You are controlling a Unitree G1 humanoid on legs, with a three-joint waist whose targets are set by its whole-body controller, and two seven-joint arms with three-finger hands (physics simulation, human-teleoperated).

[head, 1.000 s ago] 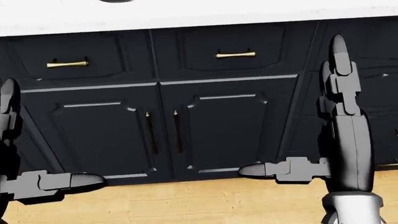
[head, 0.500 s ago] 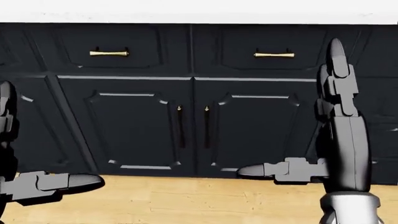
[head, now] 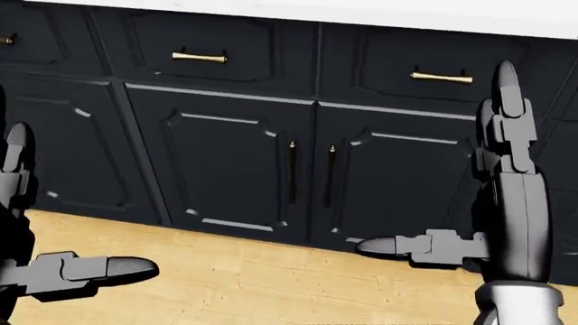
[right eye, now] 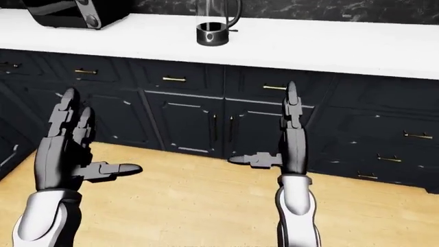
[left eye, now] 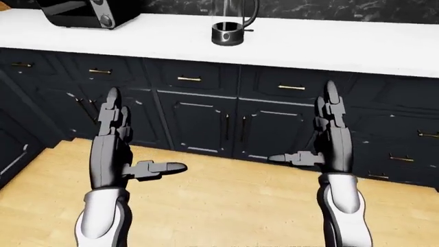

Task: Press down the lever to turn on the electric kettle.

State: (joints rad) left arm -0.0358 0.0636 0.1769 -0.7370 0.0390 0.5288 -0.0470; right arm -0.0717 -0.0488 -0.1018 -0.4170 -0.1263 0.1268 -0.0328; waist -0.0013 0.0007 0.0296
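Observation:
The electric kettle [left eye: 229, 27] has a clear glass body on a black base. It stands on the white counter [left eye: 329, 46] at the top middle of the left-eye view, and its top is cut off by the view's edge. I cannot make out its lever. My left hand [left eye: 147, 131] and right hand [left eye: 302, 121] are both open and empty. Their fingers point up and their thumbs point inward. They are held over the floor, well below and short of the counter.
A black toaster [left eye: 81, 11] stands on the counter at the top left. Dark cabinets [head: 225, 162] with brass handles [head: 200, 57] run under the counter. Below them is a light wooden floor [left eye: 226, 206].
The whole head view has shifted. The cabinet doors have slid to the right and the counter edge now tilts, so the camera has moved. Both hands keep the same open pose.

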